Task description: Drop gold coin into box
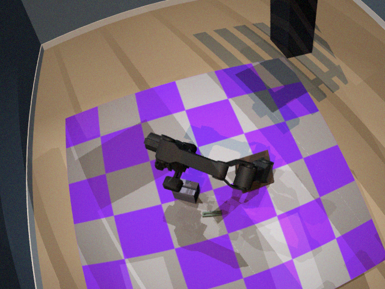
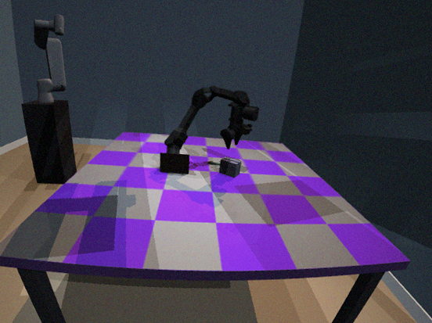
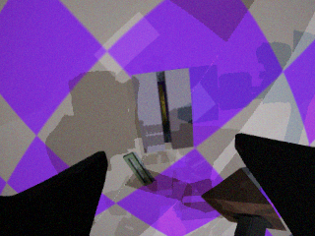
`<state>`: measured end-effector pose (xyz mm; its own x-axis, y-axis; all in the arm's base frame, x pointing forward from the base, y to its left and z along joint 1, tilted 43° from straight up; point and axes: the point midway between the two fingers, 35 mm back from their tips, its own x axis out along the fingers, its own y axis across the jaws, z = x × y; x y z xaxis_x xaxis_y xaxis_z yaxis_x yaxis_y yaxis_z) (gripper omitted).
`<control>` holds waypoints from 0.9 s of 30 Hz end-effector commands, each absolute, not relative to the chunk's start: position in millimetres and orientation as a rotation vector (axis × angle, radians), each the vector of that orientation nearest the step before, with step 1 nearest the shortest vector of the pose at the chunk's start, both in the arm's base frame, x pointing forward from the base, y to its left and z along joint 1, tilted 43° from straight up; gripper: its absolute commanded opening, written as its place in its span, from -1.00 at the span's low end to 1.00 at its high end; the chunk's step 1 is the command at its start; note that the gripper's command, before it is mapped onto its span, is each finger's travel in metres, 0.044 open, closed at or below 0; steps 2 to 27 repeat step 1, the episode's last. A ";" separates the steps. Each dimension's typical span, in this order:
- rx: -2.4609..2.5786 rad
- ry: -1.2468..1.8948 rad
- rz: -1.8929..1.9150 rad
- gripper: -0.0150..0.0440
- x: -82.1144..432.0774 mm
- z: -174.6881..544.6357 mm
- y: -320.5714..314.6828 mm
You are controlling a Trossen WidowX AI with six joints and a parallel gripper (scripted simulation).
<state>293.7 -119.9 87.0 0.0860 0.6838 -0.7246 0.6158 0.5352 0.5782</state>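
The grey box (image 1: 190, 196) (image 2: 229, 167) (image 3: 148, 100) stands on the checkered table. In the wrist view its lid shows a narrow dark slot (image 3: 160, 77). The gold coin (image 3: 163, 103) shows as a thin dark-gold strip within the slot, lined up with it; it seems to lie below the lid's top, but its exact depth is hard to tell. The green holder (image 1: 212, 214) (image 2: 213, 163) (image 3: 138, 168) is empty and lies beside the box. My gripper (image 2: 232, 145) (image 3: 171, 149) is wide open and empty, pointing down above the box.
A brown block (image 1: 269, 155) (image 2: 174, 163) (image 3: 242, 196) stands at the arm's base, near the box and holder. A second, grey arm (image 2: 56, 60) stands on a dark pedestal (image 1: 292, 27) (image 2: 49, 141) off the table.
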 end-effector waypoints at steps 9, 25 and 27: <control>1.128 1.594 0.072 1.00 293.0 88.9 -122.1; 1.128 1.594 0.072 1.00 293.0 88.9 -122.1; 1.128 1.594 0.072 1.00 293.0 88.9 -122.1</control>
